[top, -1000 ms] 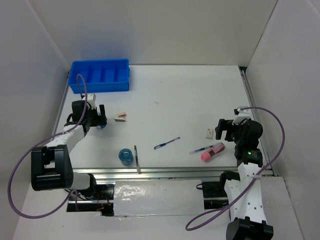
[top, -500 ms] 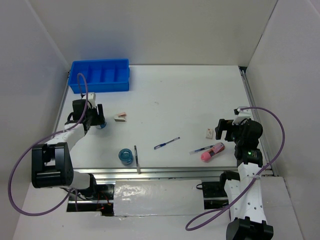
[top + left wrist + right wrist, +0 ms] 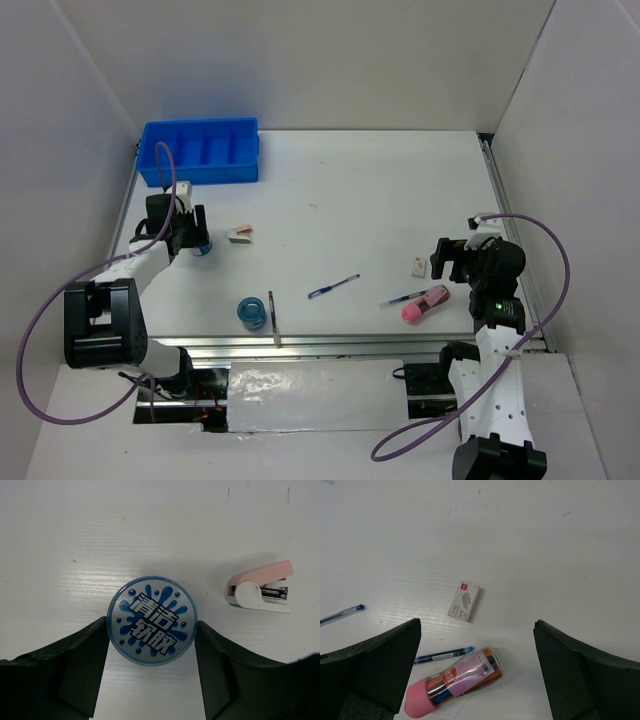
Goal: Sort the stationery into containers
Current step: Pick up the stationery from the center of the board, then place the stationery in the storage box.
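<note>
The left gripper [image 3: 151, 630] clenched the blue tub of cleaning gel at lower centre of its wrist view, fingers [image 3: 85, 670] against both sides; overhead, the gripper hid most of the tub. The right gripper [image 3: 476, 630] hung released, wide; low in its frame a pink tube [image 3: 452, 682] partly covered a pen [image 3: 440, 656].

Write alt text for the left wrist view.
A round blue tub with Chinese lettering sits between the dark fingers of the left tool, which touch both its sides. A pink-and-white stapler lies apart to its right on the white table.
</note>
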`<state>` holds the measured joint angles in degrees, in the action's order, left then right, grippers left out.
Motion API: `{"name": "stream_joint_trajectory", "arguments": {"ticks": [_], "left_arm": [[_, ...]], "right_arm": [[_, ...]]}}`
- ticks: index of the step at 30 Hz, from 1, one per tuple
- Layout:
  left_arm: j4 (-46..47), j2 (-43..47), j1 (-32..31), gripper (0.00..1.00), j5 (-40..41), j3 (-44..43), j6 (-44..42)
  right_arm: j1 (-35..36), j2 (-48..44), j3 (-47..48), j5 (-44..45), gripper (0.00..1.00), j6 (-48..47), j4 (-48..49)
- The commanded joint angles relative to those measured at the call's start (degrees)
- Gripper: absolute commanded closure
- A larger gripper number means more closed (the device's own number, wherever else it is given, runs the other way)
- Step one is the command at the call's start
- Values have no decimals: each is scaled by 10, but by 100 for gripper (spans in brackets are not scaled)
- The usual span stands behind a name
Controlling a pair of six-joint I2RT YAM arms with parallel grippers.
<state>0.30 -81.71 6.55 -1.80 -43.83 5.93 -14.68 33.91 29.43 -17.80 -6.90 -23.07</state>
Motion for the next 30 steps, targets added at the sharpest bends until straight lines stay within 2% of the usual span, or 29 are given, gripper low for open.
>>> {"name": "stream_joint_trajectory", "arguments": {"ticks": [1, 4, 11, 16, 20, 24, 30], "left_arm": [[1, -4, -1, 93, -7, -32, -14], [-17, 0, -1, 100, -2, -46, -12], [-44, 22, 2, 100, -30, -103, -29], [-71, 0, 11, 100, -41, -203, -37], [-69, -65, 30, 100, -49, -295, -28], [-79, -150, 47, 100, -53, -441, -16], [-44, -276, 67, 100, -52, -599, 4]], "right_arm": [[-5, -2, -4, -1, 0, 2, 35], [-5, -2, -3, -1, 0, 2, 35], [-4, -2, -3, -2, 0, 1, 35], [-5, 1, -3, -4, 0, 0, 35], [-5, 3, -3, -3, 0, 0, 36], [-5, 7, -2, 0, 0, 2, 35], [-4, 19, 4, 4, 0, 0, 33]]}}
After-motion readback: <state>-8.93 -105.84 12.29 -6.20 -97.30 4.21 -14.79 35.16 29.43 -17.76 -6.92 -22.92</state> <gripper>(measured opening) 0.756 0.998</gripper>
